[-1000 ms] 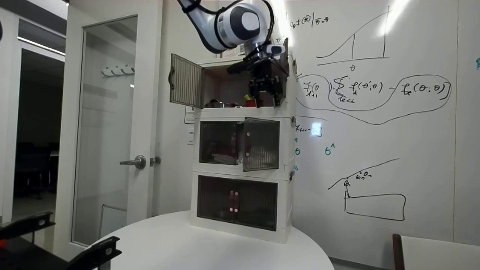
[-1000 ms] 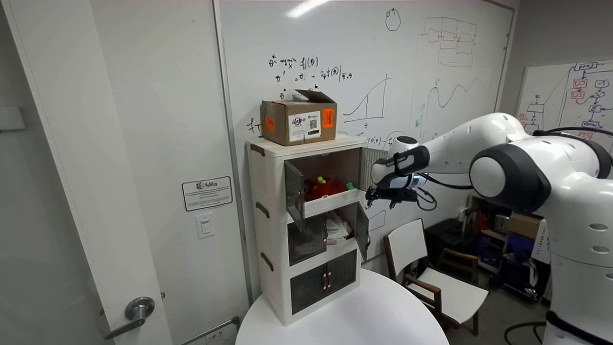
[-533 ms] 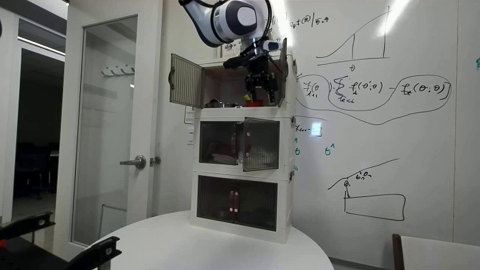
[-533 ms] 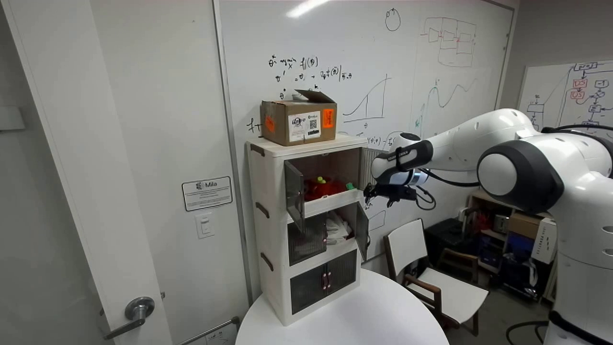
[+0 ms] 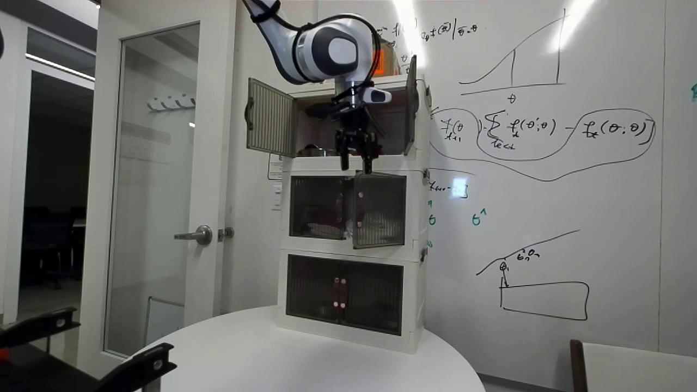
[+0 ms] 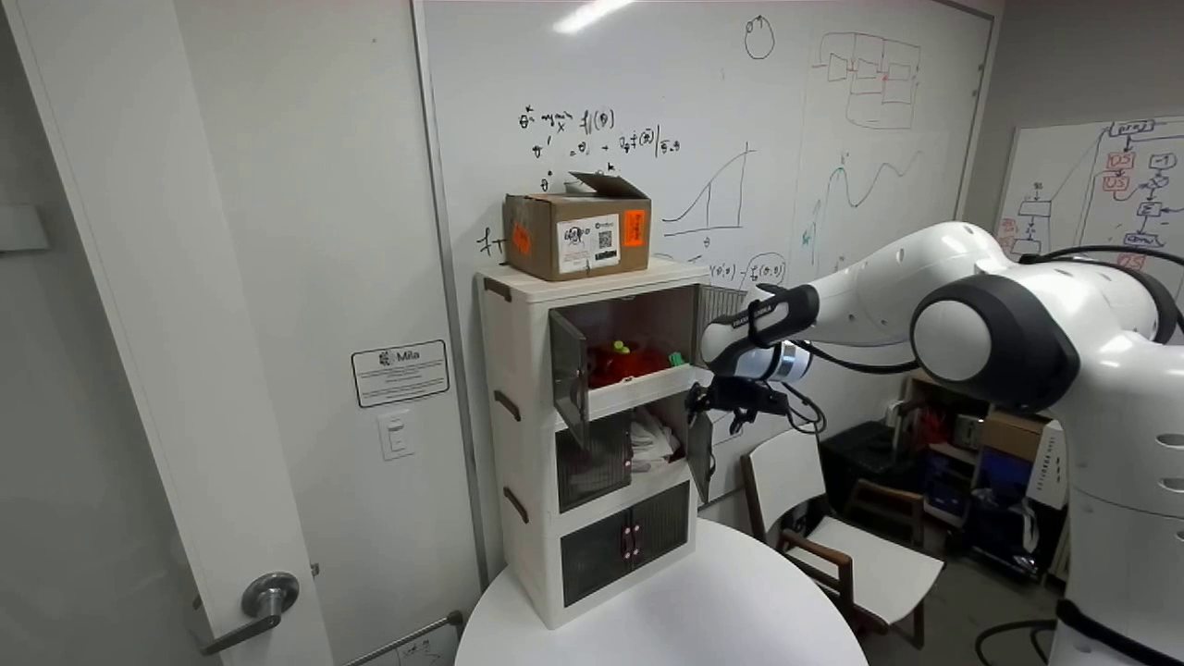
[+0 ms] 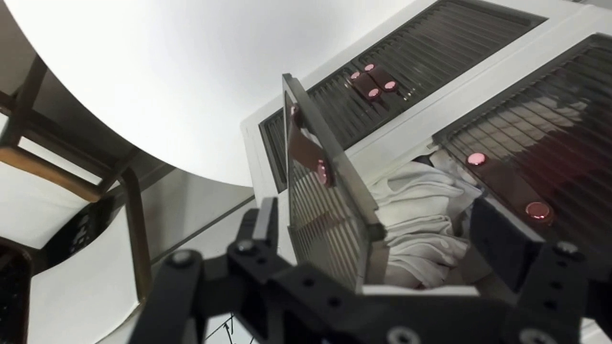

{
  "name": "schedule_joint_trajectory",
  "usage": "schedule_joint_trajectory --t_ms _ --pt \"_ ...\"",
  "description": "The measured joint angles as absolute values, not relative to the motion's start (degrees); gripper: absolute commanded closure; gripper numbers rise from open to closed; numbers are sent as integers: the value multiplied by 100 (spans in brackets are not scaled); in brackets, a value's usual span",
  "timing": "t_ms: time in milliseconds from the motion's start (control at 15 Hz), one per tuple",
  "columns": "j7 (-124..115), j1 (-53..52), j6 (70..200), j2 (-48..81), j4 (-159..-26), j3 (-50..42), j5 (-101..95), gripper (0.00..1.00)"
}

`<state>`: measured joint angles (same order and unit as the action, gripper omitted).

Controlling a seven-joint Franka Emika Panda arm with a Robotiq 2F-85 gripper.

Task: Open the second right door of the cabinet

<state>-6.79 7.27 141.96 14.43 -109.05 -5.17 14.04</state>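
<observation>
The white three-tier cabinet (image 5: 321,245) stands on a table; it also shows in an exterior view (image 6: 527,444). Its second right door (image 5: 379,209), a dark ribbed see-through pane in the middle tier, is swung partly outward; it also shows in an exterior view (image 6: 701,453). In the wrist view the door (image 7: 325,215) stands edge-on with its brown handle on the outer face, and white cloth-like items (image 7: 425,215) show behind it. My gripper (image 5: 356,165) is open and empty, just above the door's top edge. In the wrist view its fingers (image 7: 375,210) appear on either side of the door's edge.
The top-tier left door (image 5: 270,117) and right door (image 5: 411,111) stand open. The middle left door (image 5: 317,207) and bottom doors (image 5: 375,296) are shut. A cardboard box (image 6: 578,231) sits on top. A white table (image 6: 731,601) and a chair (image 6: 869,564) are nearby.
My gripper has moved away from the open top right door and lower, left and down in both exterior views, to above the middle right door. The doors have not moved.
</observation>
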Motion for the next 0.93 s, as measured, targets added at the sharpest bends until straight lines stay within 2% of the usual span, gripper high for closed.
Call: schedule_joint_trajectory --t_ms 933 --pt "-1216 835 15084 2203 -11103 -1657 -929 0"
